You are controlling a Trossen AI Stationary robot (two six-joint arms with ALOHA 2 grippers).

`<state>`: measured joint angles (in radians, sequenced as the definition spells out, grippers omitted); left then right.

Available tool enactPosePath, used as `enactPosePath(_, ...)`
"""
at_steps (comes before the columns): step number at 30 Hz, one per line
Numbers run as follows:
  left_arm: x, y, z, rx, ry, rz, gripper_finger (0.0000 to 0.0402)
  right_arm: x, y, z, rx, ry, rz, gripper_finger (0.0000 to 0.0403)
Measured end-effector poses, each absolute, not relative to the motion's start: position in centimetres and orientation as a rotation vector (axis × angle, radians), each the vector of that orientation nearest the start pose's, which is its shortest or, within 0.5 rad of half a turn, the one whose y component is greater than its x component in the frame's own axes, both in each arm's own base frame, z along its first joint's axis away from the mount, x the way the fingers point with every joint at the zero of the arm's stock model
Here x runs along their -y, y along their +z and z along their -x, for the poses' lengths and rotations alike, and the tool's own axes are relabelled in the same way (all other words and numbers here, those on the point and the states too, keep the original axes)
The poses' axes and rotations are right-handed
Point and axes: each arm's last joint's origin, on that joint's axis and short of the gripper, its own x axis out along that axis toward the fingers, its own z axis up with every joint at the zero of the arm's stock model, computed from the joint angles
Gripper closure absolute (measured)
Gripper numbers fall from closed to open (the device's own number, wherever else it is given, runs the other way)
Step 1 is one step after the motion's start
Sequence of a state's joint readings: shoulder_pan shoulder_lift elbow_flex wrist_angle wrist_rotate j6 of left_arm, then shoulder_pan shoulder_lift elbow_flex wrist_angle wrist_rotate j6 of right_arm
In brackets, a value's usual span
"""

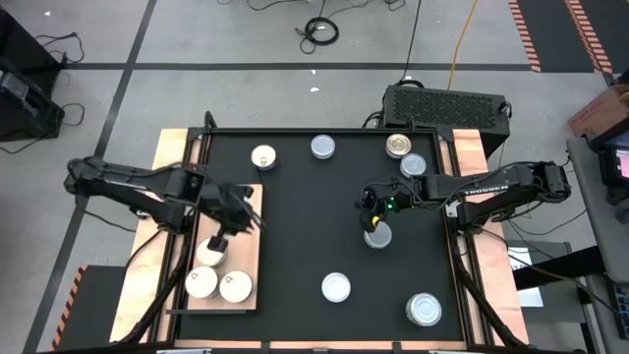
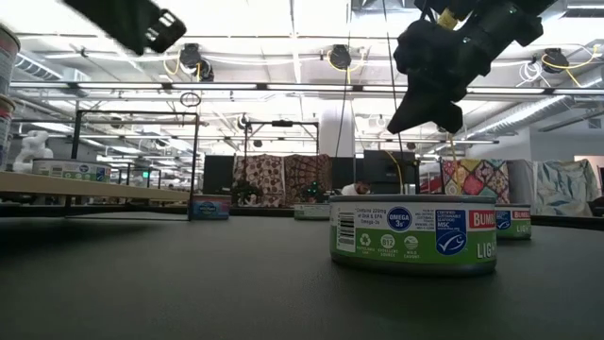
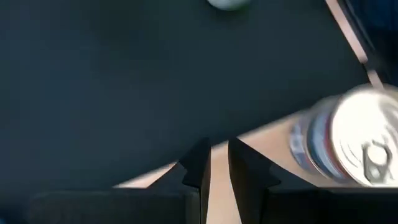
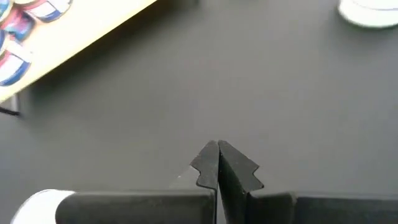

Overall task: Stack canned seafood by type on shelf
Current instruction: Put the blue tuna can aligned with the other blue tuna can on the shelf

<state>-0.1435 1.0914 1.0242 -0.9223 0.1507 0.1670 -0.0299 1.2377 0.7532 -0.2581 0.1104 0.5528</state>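
High view: three cream-topped tins (image 1: 218, 273) clustered on light-brown shelf (image 1: 246, 211) at left of surface; seven silver-topped tins (image 1: 337, 287) scattered over black mat (image 1: 305, 226). Left claw (image 1: 234, 208) above shelf, right claw (image 1: 371, 202) mid-mat beside one tin.

Low view: green-labelled tin (image 2: 412, 234) standing near.

Left wrist view: left claw (image 3: 219, 163) slightly parted, empty.

Right wrist view: right claw (image 4: 218, 158) clenched, empty.
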Motion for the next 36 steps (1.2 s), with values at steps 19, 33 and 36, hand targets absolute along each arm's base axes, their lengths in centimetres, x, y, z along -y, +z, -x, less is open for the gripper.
enactPosePath(19, -17.7, 39.2, -22.8, -0.744, 0.271, 0.007, 0.0345, 0.9, 21.4, -26.5, -0.702, -0.232, -0.212, 0.0403)
enactPosePath(33, -31.7, 27.2, -21.1, -1.129, 0.182, 0.537, 0.0345, 0.5, 20.9, -26.1, -0.769, -0.235, -0.211, 0.0403)
enactPosePath(36, -31.8, 27.3, -20.7, -1.125, 0.171, 0.54, 0.0345, 0.5, 21.0, -26.2, -0.755, -0.234, -0.212, 0.0403)
